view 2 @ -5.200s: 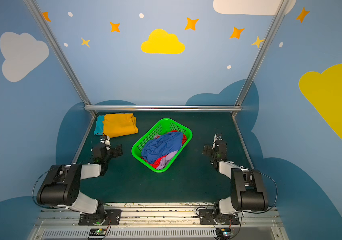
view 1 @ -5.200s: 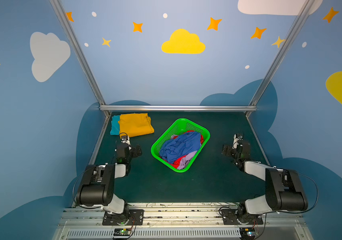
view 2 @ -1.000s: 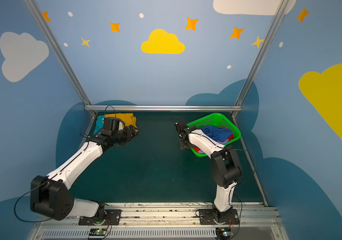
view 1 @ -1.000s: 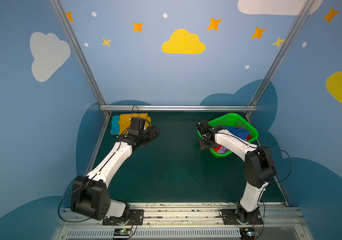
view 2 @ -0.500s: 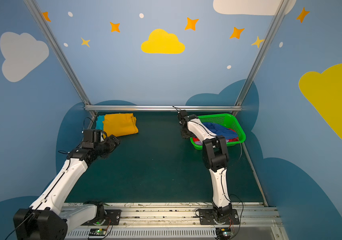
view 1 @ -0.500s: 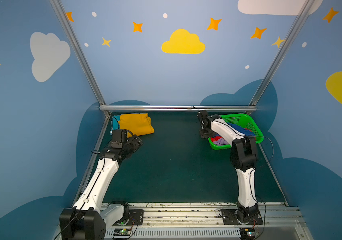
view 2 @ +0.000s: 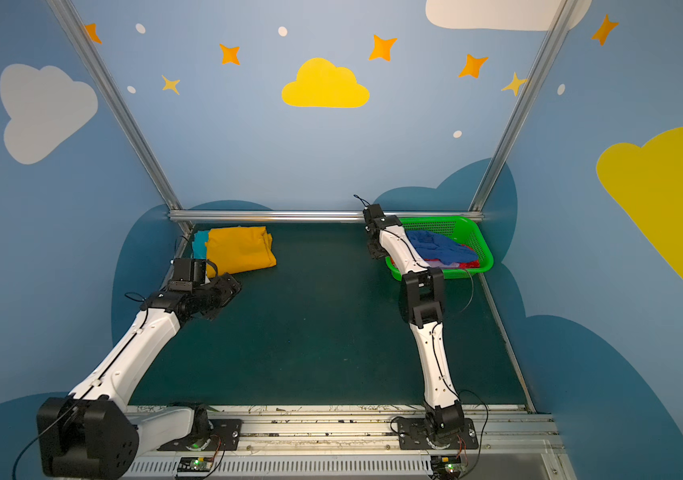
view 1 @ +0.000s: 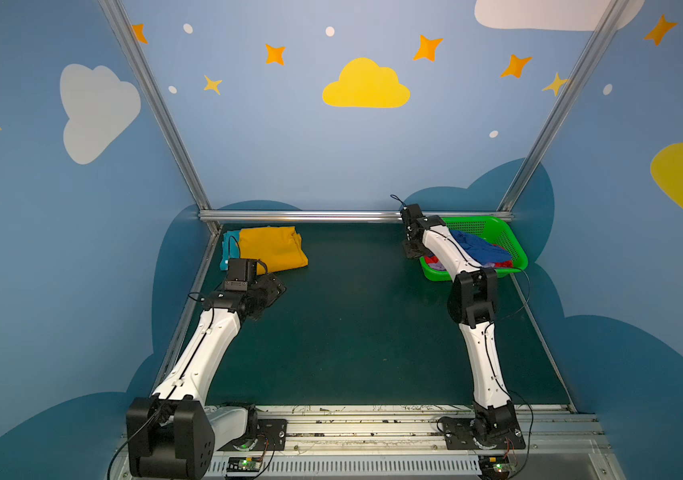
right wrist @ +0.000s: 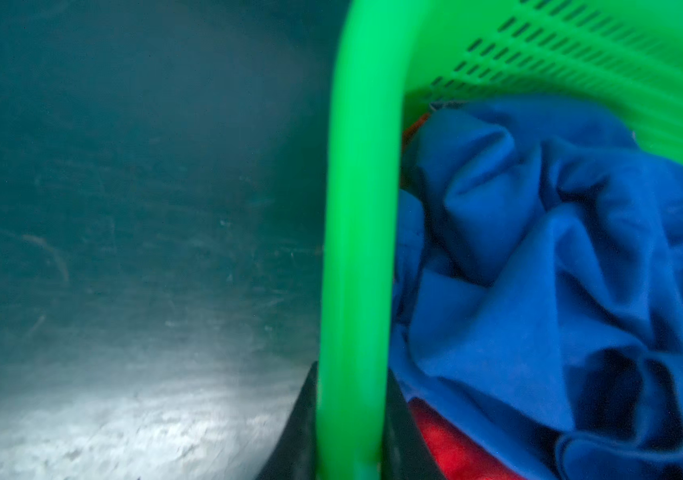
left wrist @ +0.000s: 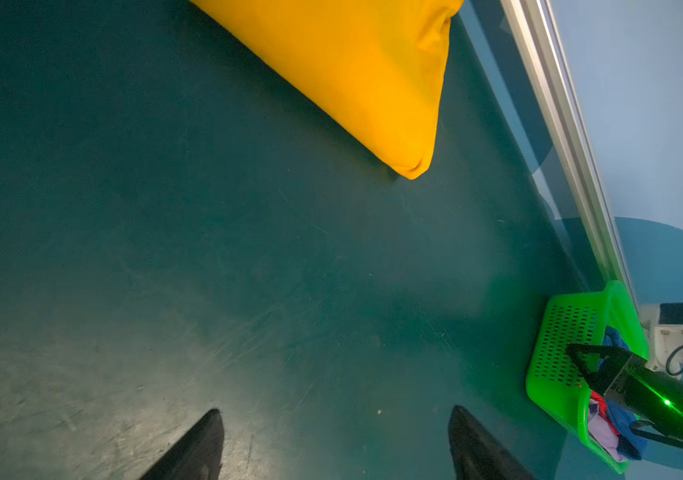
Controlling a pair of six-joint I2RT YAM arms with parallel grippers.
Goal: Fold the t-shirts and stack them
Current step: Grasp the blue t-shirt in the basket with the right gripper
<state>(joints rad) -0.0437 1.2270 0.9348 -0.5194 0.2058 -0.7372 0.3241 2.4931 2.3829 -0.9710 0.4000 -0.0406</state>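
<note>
T-shirts waiting for folding lie heaped in the green basket (view 1: 514,249), which sits in the far right corner of the surface (view 1: 352,332). On top is the blue tee (view 1: 477,245), crumpled with no clear long axis. A red tee (right wrist: 447,440) and a lilac tee (left wrist: 599,432) peek out beneath it.

The right fingers (right wrist: 298,436) straddle the basket's rim at the end nearest the middle of the surface, one outside and one inside, both close against the plastic. Whether they truly clamp the rim I cannot tell, since the wrist view is blurred. From those fingers the blue tee lies just inside the rim, toward the right edge of the surface, so near that the inner finger is almost in the cloth. I judge the coming pick belongs to this arm: it need only clear the rim and reach a little deeper into the basket.

The left fingers (left wrist: 202,444) stand wide apart with nothing between them, hovering over bare surface near the left edge. They are well apart from the basket, with the whole middle of the surface between. Just beyond them, in the far left corner, lies the folded yellow tee (view 1: 271,253). A teal tee (view 1: 228,249) shows at its side, apparently under it, which looks like the start of the stack.
</note>
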